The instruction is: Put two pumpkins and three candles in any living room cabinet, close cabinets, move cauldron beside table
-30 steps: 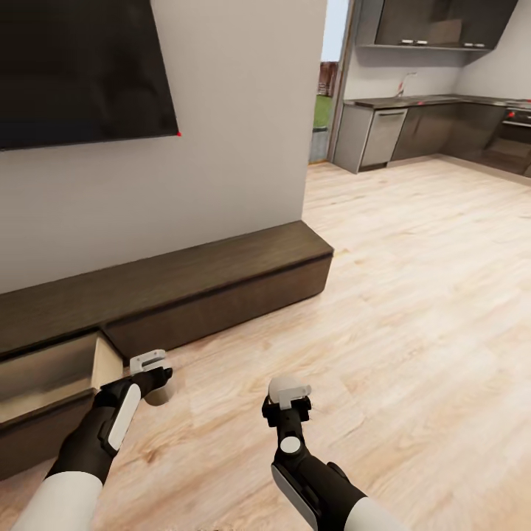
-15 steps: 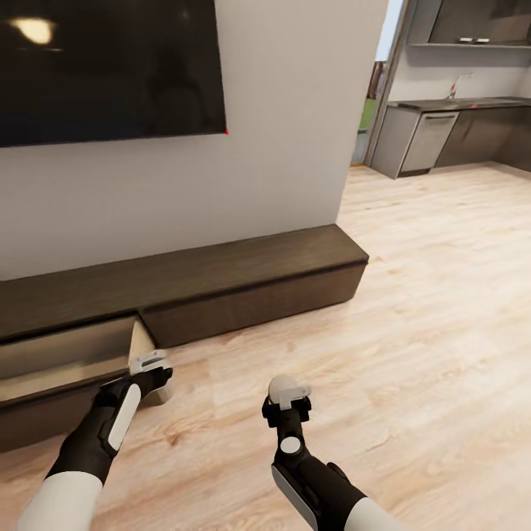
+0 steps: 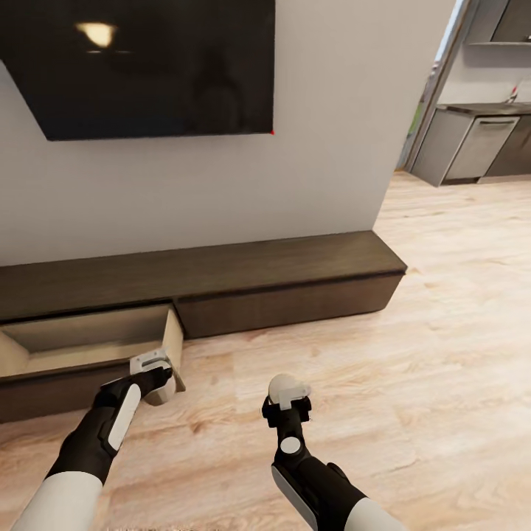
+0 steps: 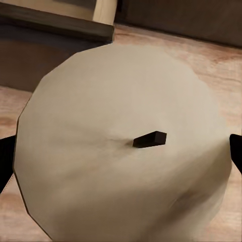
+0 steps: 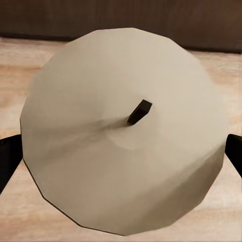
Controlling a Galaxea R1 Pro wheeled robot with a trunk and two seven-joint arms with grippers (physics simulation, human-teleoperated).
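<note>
I hold two candles, one in each gripper. My left gripper (image 3: 153, 377) is shut on a candle (image 3: 159, 394) just in front of the open drawer's right corner. Up close, this candle's (image 4: 101, 171) pale round top and dark wick sit between the fingertips (image 4: 5, 161). My right gripper (image 3: 289, 394) is shut on the other candle (image 3: 283, 385) over the floor; its top (image 5: 116, 161) also shows a wick. The cabinet (image 3: 295, 269) is a long, low, dark-brown unit along the wall. Its left drawer (image 3: 88, 341) stands pulled out, with a pale interior. The pumpkins and the cauldron are out of view.
A large black TV (image 3: 155, 66) hangs on the grey wall above the cabinet. Light wood floor (image 3: 413, 383) stretches to the right toward a kitchen with grey units (image 3: 472, 147). The cabinet's right drawer front (image 3: 287, 306) is shut.
The view has swung left, so the cabinet and TV sit further right in the picture and more of the open drawer shows. Both arms keep their pose, each still holding its candle.
</note>
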